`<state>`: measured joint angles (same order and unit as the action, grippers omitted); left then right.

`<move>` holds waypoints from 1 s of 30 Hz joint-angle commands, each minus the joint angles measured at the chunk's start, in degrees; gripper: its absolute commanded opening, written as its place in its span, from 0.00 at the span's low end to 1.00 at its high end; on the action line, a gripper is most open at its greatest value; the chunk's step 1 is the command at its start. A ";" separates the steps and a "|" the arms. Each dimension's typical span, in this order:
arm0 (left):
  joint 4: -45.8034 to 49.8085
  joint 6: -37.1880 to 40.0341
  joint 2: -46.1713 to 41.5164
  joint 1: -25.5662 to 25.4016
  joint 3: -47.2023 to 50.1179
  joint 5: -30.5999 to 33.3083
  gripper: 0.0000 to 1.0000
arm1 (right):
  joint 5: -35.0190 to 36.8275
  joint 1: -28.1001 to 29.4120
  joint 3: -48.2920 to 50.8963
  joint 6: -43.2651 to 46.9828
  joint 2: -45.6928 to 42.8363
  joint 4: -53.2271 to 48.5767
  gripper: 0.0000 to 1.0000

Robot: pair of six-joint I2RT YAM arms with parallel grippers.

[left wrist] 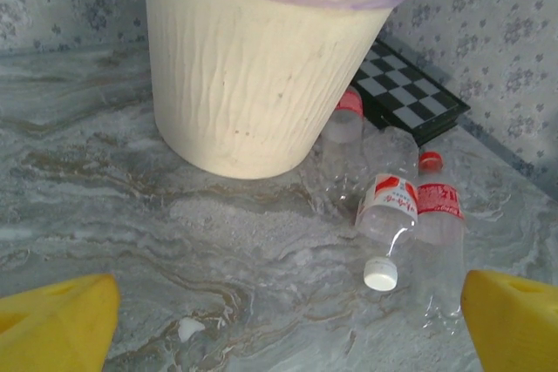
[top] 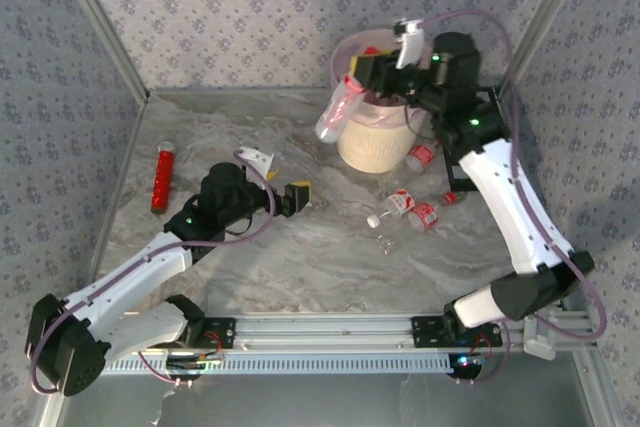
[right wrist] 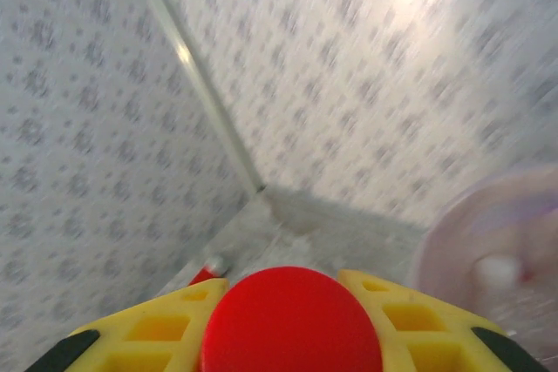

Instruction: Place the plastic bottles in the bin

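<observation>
The right hand (top: 358,75) is gripping a red-capped plastic bottle (top: 335,112) at its cap end, fingers closed on it, and is holding it tilted at the left side of the bin's (top: 375,152) rim. The left hand (top: 297,197) is hovering well above the table (top: 300,267), fingers spread wide and holding nothing. Several other bottles (top: 425,215) are lying on the table near the bin's base, to its right.
</observation>
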<state>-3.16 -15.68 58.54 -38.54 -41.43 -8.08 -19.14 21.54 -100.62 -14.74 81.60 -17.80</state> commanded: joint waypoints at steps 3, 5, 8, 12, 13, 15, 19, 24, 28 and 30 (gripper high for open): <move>1.75 -1.32 2.44 -0.35 -1.02 0.52 1.00 | 7.80 -8.08 -4.27 8.08 -0.29 3.88 0.02; 1.75 -1.73 2.95 -0.86 -0.77 0.55 1.00 | 11.19 -10.36 -6.71 9.77 2.41 3.94 0.00; 2.46 -1.81 2.83 -1.76 -0.41 1.14 1.00 | 15.27 -11.98 -9.60 12.70 6.93 4.91 0.00; 5.91 -1.34 1.64 -2.31 -0.54 3.71 1.00 | 17.36 -12.67 -15.86 14.99 14.78 2.00 0.00; 6.58 -1.18 1.34 -2.28 -0.45 4.21 1.00 | 17.46 -12.72 -16.96 15.09 16.28 1.02 0.00; 7.43 -1.02 0.72 -2.29 -0.47 4.90 1.00 | 17.99 -12.64 -18.63 15.56 19.56 -1.43 0.00; 8.00 -1.12 0.43 -2.38 -0.80 5.00 1.00 | 18.83 -12.62 -16.22 14.87 22.94 -1.36 0.00; 9.92 -0.44 0.02 -2.50 -1.55 6.27 1.00 | 20.03 -11.65 -12.66 14.74 26.68 -1.08 0.00; 9.96 -0.54 -0.53 -2.50 -1.46 6.67 1.00 | 21.27 -10.99 -8.34 14.66 28.48 0.75 0.00; 10.01 -0.49 -0.62 -2.48 -1.40 6.75 1.00 | 21.87 -10.73 -6.26 14.03 29.38 1.57 0.00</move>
<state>6.31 -16.97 59.20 -40.64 -41.45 -2.17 -0.73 10.96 -109.36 -1.04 108.90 -16.43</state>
